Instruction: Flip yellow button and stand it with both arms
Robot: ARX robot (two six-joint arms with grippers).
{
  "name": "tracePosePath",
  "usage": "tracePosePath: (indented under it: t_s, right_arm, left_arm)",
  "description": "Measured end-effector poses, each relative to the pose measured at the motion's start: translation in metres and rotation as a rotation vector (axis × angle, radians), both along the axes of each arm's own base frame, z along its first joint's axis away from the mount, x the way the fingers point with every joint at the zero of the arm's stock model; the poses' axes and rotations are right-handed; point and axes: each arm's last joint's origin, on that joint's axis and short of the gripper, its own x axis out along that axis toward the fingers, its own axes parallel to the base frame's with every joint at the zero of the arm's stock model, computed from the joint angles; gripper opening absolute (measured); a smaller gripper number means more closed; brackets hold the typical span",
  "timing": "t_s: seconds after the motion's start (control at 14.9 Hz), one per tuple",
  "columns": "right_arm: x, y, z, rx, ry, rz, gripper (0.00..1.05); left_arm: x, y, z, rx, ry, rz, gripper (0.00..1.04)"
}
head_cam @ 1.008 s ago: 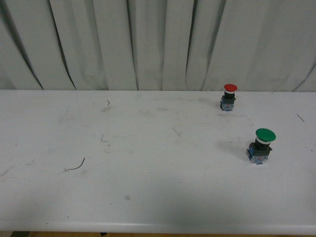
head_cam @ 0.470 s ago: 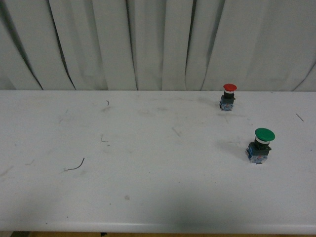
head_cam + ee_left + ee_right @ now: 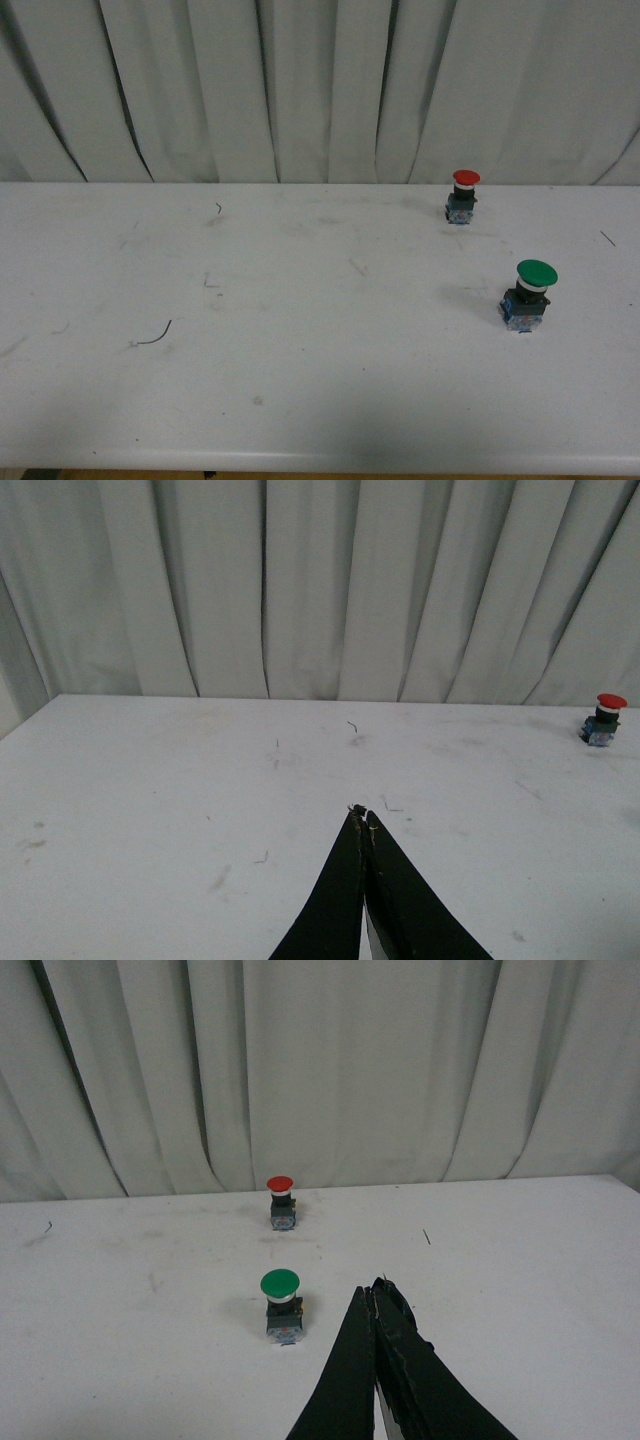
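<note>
The white bench (image 3: 300,350) carries a red-capped switch (image 3: 463,195) standing far right; a green-capped switch (image 3: 528,294) stands nearer, also right.

White table (image 3: 300,350), scuffed and marked. Red-capped switch (image 3: 463,195), upright, at two o'clock near the far edge. Green-capped switch (image 3: 530,294), upright, at three o'clock, nearer, well apart from the red. Pale pleated curtain (image 3: 300,90) behind, at twelve.

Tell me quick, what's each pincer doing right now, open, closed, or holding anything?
Left pincer: closed, holding nothing, above the table.
Right pincer: closed, holding nothing.
</note>
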Motion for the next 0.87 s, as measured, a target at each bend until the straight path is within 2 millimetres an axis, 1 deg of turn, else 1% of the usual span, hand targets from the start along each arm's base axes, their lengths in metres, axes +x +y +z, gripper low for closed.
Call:
tracePosePath:
  t_s: [0.34,0.4,0.47,0.54,0.6,0.81,0.87]
  right_arm:
    - [-0.006,0.0,-0.001,0.0,0.003,0.0,0.02]
    - [-0.008,0.0,-0.002,0.0,0.016,0.0,0.02]
    - [-0.015,0.0,-0.007,0.0,0.049,0.002,0.02]
    - [-0.017,0.0,-0.002,0.0,-0.009,0.003,0.02]
    - [-0.017,0.0,-0.005,0.0,0.018,0.002,0.02]
    - [-0.017,0.0,-0.004,0.0,0.012,0.002,0.02]
    - [-0.017,0.0,-0.004,-0.001,0.011,0.002,0.12]
  left_arm:
    - [0.0,0.0,0.0,0.0,0.0,0.0,0.02]
    - [0.0,0.0,0.0,0.0,0.0,0.0,0.02]
    - [0.0,0.0,0.0,0.0,0.0,0.0,0.02]
    - [0.0,0.0,0.0,0.0,0.0,0.0,0.02]
    - [0.0,0.0,0.0,0.0,-0.001,0.0,0.02]
    - [0.0,0.0,0.0,-0.001,-0.001,0.0,0.03]
    - [0.0,0.0,0.0,0.0,-0.001,0.0,0.15]
